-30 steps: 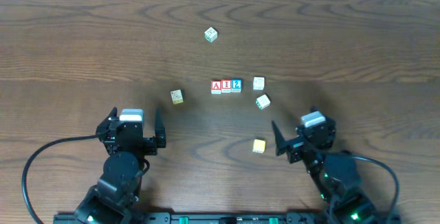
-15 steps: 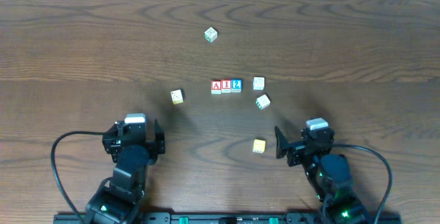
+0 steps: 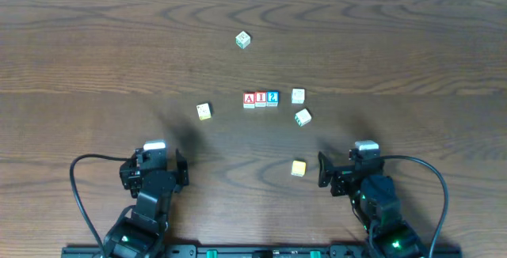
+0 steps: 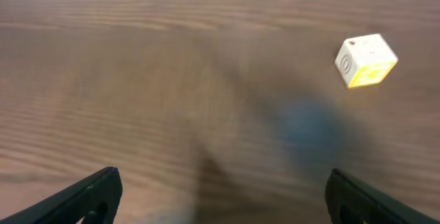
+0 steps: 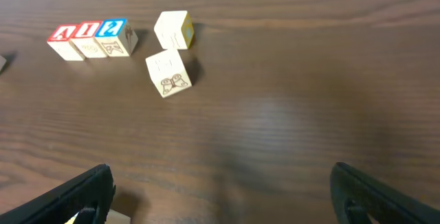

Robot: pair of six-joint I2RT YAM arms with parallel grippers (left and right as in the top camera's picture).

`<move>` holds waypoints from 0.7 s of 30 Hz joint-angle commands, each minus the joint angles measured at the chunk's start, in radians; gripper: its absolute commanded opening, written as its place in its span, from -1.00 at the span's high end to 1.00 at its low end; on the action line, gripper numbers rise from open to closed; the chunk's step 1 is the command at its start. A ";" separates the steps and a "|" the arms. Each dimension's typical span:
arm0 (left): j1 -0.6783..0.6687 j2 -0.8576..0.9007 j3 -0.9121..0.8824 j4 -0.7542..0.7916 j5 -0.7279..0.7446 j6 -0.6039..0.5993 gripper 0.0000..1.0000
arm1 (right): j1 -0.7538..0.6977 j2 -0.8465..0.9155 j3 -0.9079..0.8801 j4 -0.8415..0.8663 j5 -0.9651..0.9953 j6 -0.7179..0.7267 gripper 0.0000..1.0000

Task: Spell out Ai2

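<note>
Three letter blocks stand touching in a row at the table's middle: a red A block (image 3: 249, 100), a red I block (image 3: 261, 100) and a blue 2 block (image 3: 272, 98). The row also shows in the right wrist view, A (image 5: 64, 40), I (image 5: 88, 38), 2 (image 5: 113, 36). My left gripper (image 3: 154, 163) is open and empty near the front left. My right gripper (image 3: 348, 168) is open and empty near the front right. Both are well short of the row.
Loose blocks lie around: one at the back (image 3: 242, 40), one left of the row (image 3: 203, 111), two right of it (image 3: 298, 96) (image 3: 303, 117), and a yellow one (image 3: 298, 168) just left of my right gripper. Dark wooden table (image 3: 95, 52).
Both arms have drawn back toward the front edge of the table. The blocks have not moved.
</note>
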 commanded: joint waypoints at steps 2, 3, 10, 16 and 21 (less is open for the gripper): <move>0.003 0.001 -0.013 -0.046 -0.019 -0.016 -0.91 | -0.010 0.004 -0.002 -0.005 0.020 0.025 -0.98; 0.003 0.001 -0.013 -0.045 -0.019 -0.016 -0.91 | -0.010 0.004 -0.002 -0.005 0.020 0.025 -0.98; 0.003 0.001 -0.013 -0.045 -0.019 -0.016 -0.91 | -0.010 0.004 -0.002 -0.005 0.020 0.025 -0.99; 0.029 -0.074 -0.013 -0.044 -0.016 -0.016 -0.91 | -0.023 -0.057 -0.002 -0.005 0.019 0.025 -0.99; 0.092 -0.214 -0.013 -0.044 -0.016 -0.016 -0.91 | -0.071 -0.190 -0.002 -0.004 0.019 0.025 -0.98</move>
